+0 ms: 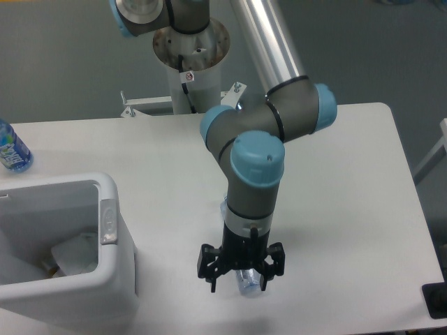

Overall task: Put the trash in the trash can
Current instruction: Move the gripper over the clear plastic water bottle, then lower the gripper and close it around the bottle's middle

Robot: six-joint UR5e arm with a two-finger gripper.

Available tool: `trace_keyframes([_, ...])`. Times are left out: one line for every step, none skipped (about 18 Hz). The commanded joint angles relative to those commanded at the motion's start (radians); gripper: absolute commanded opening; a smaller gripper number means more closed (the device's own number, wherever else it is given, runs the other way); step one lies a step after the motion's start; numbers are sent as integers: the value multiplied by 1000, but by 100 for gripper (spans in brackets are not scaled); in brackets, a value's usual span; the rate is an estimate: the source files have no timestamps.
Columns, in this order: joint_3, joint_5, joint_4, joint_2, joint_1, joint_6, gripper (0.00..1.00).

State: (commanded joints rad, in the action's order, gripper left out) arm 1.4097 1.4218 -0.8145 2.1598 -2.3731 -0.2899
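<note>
- The gripper (239, 276) points down at the table at a tilt, its two dark fingers (211, 269) spread wide and grasping nothing.
- Between those fingers, low against the tabletop, sits the near end of the clear crushed bottle (246, 282); most of its length is hidden behind the wrist, and I cannot tell whether either finger touches it.
- The bottle lies well to the right of the trash can (115, 269), out on the open white table (349, 209).
- Inside the trash can, near its right wall, rests the flattened white carton (73, 252).
- A small grey latch (107, 222) sits on the trash can's right rim.
- Beyond the trash can, at the table's far left edge, lies a small bottle with a bright blue label (10, 149).
</note>
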Motion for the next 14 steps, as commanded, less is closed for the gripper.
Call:
trace_keyframes([3, 18, -2, 5, 2, 0, 100])
trace_keyframes([8, 29, -2, 12, 2, 0, 100])
trace_keyframes([11, 35, -5, 18, 0, 0, 100])
trace_keyframes([12, 37, -8, 28, 0, 0, 100])
trace_keyframes([17, 46, -9, 35, 0, 0, 100])
trace_keyframes([28, 71, -8, 41, 2, 0, 100])
trace_keyframes([40, 95, -6, 52, 2, 0, 100])
trace_keyframes([41, 109, -6, 61, 0, 0, 100])
trace_keyframes([41, 112, -6, 68, 2, 0, 100])
trace_keyframes([41, 112, -6, 69, 0, 0, 100])
trace_keyframes([43, 114, -6, 75, 0, 0, 100])
trace_keyframes([43, 115, -8, 80, 0, 1, 100])
trace_keyframes([46, 115, -6, 81, 0, 0, 100])
trace_keyframes([48, 115, -8, 83, 0, 0, 100])
